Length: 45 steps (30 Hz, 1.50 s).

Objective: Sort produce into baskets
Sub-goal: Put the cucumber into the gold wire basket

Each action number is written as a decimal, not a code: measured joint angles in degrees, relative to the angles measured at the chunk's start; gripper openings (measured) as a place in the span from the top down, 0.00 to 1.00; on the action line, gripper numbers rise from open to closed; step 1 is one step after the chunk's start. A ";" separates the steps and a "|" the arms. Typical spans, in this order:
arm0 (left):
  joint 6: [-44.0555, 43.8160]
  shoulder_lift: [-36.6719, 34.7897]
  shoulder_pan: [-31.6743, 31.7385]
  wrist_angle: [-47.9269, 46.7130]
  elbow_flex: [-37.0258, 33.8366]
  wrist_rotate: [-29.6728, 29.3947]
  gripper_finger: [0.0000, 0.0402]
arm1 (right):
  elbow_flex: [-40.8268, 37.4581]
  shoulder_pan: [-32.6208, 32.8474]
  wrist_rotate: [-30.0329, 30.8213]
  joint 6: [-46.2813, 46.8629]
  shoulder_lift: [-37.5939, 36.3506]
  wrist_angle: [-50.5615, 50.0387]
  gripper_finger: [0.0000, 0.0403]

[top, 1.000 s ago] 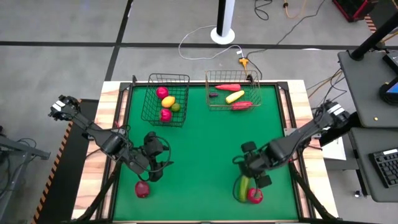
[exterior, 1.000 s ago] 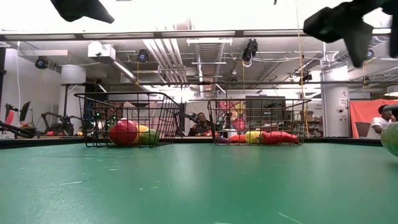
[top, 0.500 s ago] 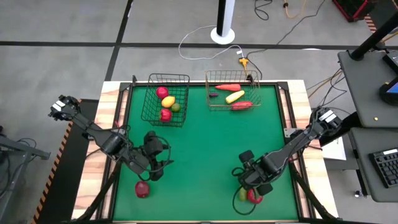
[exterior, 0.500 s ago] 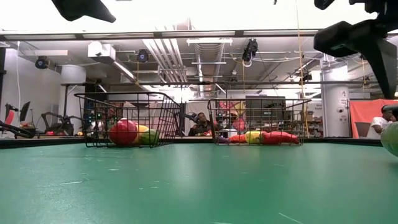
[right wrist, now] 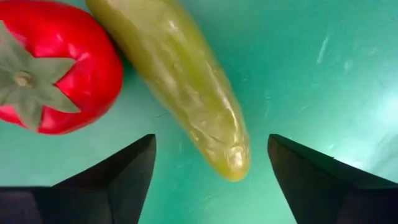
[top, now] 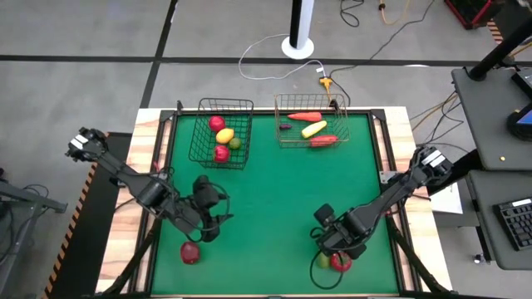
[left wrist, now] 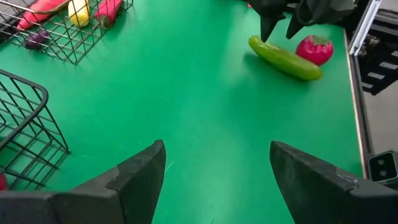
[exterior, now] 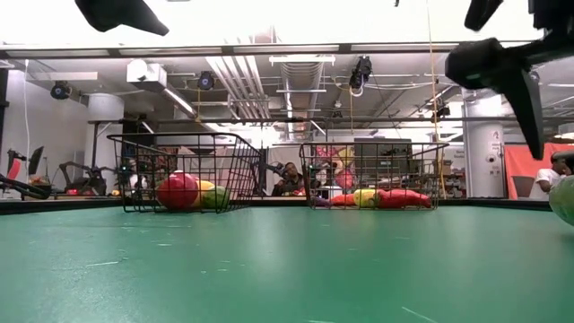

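You have two baskets side by side along the table's [top: 274,191] far edge: the left basket [top: 221,133] and the right basket [top: 312,120], each with produce inside. Near the front right corner a cucumber [left wrist: 285,58] lies beside a tomato [left wrist: 314,49]; another fruit [top: 189,252] sits front left

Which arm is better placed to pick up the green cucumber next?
The right. Its open gripper hangs right over the cucumber, fingers either side of its tip. The left gripper sits across the table.
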 joint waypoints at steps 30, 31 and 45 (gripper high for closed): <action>0.50 5.10 0.00 -0.04 0.22 -0.76 0.33 | 0.13 -1.84 2.82 -5.24 7.23 3.20 0.35; 0.50 5.10 0.00 -0.06 0.22 -0.76 0.33 | 0.13 -1.94 2.82 -5.46 7.23 3.28 0.36; 0.50 5.10 -0.01 -0.05 0.24 -0.81 0.33 | 0.13 -1.96 2.69 -5.27 7.21 4.85 0.63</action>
